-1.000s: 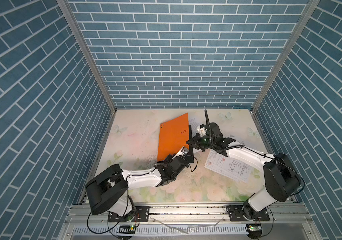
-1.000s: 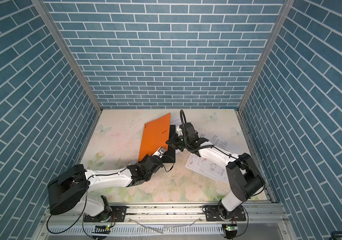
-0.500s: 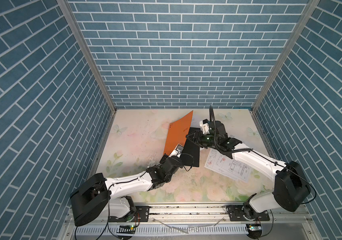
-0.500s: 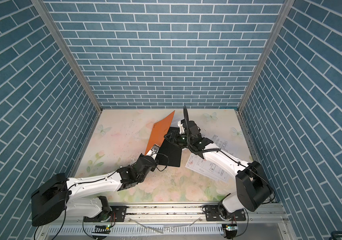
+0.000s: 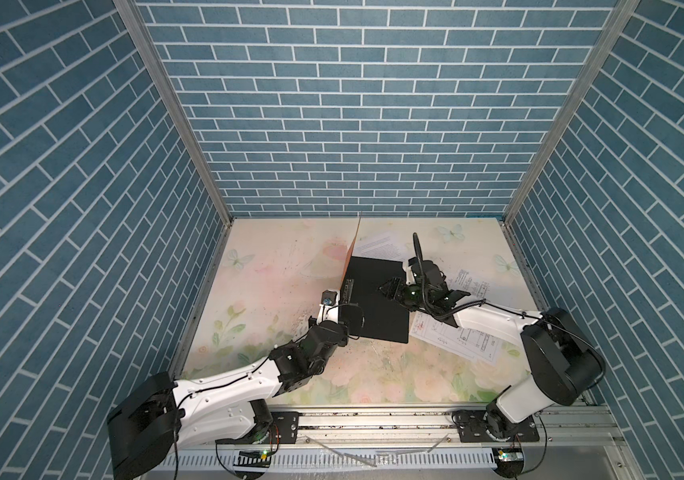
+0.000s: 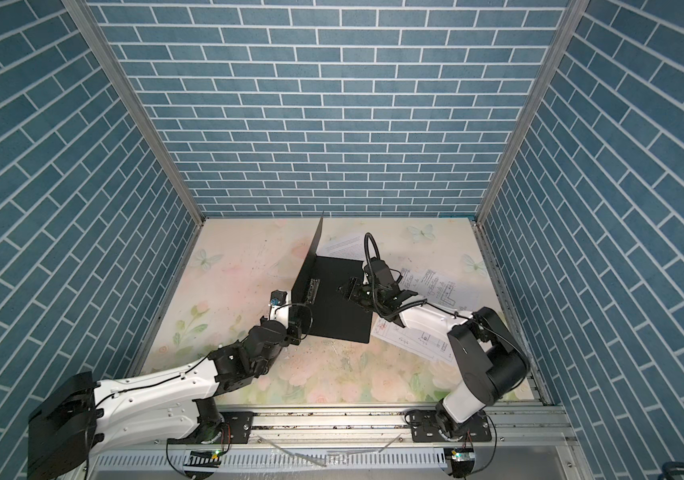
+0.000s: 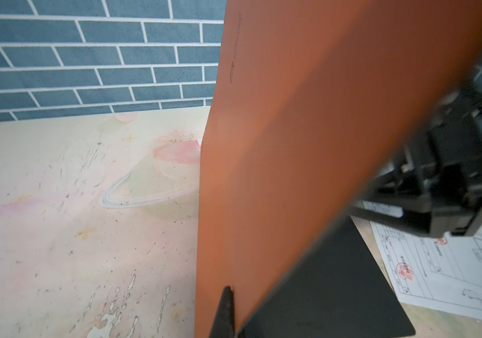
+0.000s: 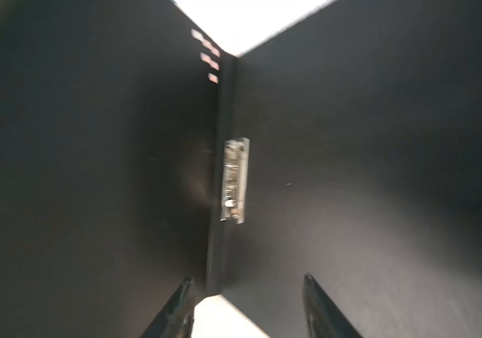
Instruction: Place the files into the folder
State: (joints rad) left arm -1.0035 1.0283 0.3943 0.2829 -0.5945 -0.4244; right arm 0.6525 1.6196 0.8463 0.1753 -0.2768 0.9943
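The orange cover [image 7: 292, 146] has swung from a low slant to upright, so we find the folder [image 5: 377, 307] open. Left gripper [image 7: 232, 310]: jaws pinch the folder by that cover's near corner. Black inside: no sheet yet. Right gripper [image 5: 388, 287]: jaws released, wide, empty. The files [image 5: 448, 340] lie on the surface [image 5: 269, 291] behind and right.

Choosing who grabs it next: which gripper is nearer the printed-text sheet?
Right. The right gripper hovers over the open folder, just short of the sheet; the left gripper pinches the cover's near corner.
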